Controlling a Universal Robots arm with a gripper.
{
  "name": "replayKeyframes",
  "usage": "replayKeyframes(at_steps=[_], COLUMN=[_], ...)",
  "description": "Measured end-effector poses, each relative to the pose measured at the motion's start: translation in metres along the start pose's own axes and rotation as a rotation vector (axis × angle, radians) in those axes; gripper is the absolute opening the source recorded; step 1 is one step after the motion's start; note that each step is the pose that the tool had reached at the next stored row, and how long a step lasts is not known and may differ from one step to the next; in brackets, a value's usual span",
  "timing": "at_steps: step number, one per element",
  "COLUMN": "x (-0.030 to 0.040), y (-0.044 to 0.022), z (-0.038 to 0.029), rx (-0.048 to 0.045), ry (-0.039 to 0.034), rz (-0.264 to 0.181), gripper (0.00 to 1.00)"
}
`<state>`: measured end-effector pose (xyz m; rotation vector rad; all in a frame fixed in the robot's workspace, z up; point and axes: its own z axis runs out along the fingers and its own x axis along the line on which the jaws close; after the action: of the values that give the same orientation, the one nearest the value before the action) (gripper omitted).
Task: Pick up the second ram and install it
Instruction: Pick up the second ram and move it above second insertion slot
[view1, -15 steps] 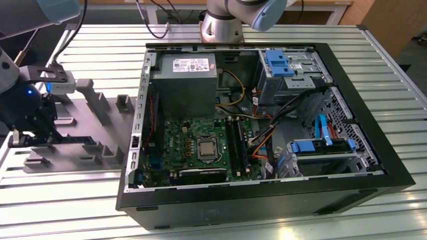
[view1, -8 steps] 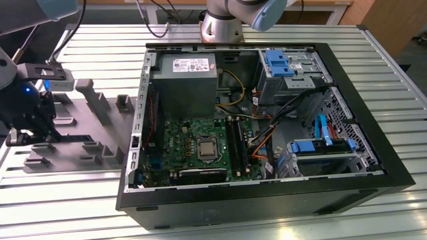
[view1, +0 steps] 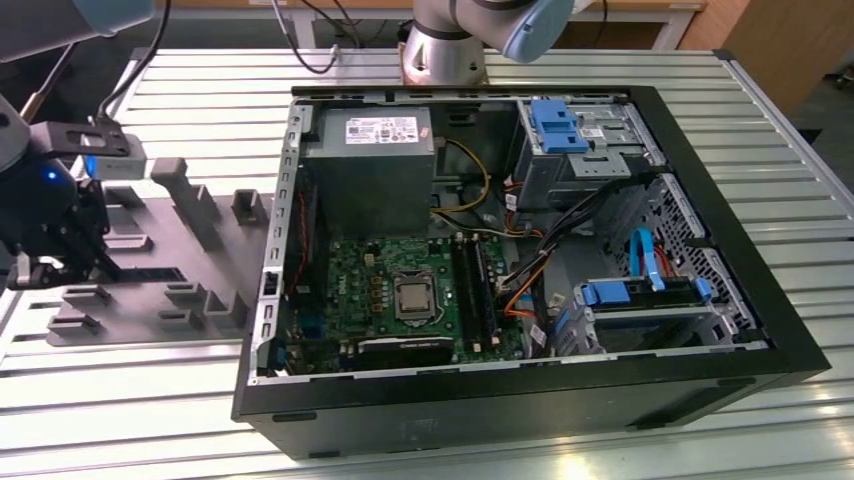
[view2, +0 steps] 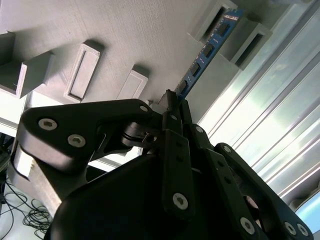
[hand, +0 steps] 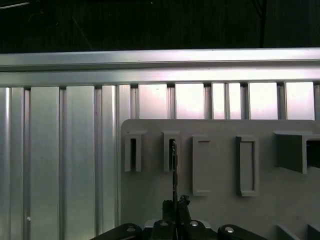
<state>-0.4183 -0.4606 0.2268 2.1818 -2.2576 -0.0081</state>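
Surface: slatted metal table (view1: 174, 75), with a grey fixture tray (view1: 140, 232) at the exterior view's left and an open computer case (view1: 534, 400) at its right.
Hand: my gripper (view2: 172, 100) hangs over the tray, well apart from the case. My fingers (view2: 175, 145) are clenched on the near end of the second ram.
Second ram: a blue-green stick with black chips (view2: 207, 50). Its far end is raised clear of the upright slot holders (hand: 165, 150) on the tray.
Case: the green motherboard (view1: 387, 290) lies flat inside.
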Motion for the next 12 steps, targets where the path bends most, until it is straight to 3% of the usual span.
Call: replayKeyframes(at_steps=[12], x=[-0.0001], y=[0.0000], z=[-0.0071], rx=[0.0000], ry=[0.0000], rz=[0.000], gripper=[0.14])
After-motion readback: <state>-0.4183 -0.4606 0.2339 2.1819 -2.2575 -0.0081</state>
